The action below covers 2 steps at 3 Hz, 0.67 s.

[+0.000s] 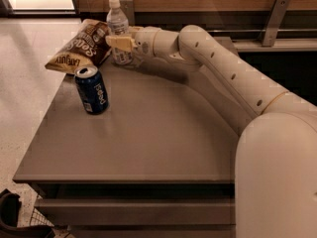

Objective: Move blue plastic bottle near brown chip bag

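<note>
the gripper [119,42] sits at the far left corner of the bench [148,133], its jaws open around the upright blue plastic bottle [116,21] at its label. the bottle stands just beside the brown chip bag [79,47], with a pepsi can [92,90] nearer the front.

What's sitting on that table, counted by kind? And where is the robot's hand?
Bottles: 1, the blue plastic bottle, with the hand at it.
Chip bags: 1, the brown chip bag.
Cans: 1, the Pepsi can.
Total: 3 things on the table.
</note>
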{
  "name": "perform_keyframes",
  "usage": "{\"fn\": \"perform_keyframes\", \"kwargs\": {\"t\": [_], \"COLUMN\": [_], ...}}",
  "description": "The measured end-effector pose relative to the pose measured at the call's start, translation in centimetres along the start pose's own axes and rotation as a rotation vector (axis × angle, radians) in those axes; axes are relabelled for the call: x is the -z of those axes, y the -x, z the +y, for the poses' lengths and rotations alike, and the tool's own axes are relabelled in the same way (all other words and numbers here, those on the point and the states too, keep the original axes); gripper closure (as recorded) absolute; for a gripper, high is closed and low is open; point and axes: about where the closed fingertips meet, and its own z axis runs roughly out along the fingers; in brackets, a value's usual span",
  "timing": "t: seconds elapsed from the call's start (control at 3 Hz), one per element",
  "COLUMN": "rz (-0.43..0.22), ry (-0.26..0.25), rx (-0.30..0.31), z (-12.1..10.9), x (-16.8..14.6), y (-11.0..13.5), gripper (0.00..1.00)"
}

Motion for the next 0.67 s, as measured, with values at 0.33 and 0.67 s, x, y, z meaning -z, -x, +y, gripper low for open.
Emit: {"fn": "perform_keyframes", "kwargs": {"t": [0.33,0.67], "rz": [0.000,0.000], "ry": [0.004,0.004], "rx": [-0.001,-0.001], "z": [0.17,0.17], "x": [-0.20,-0.20], "y": [-0.01,-0.01], "gripper": [0.00,0.00]}}
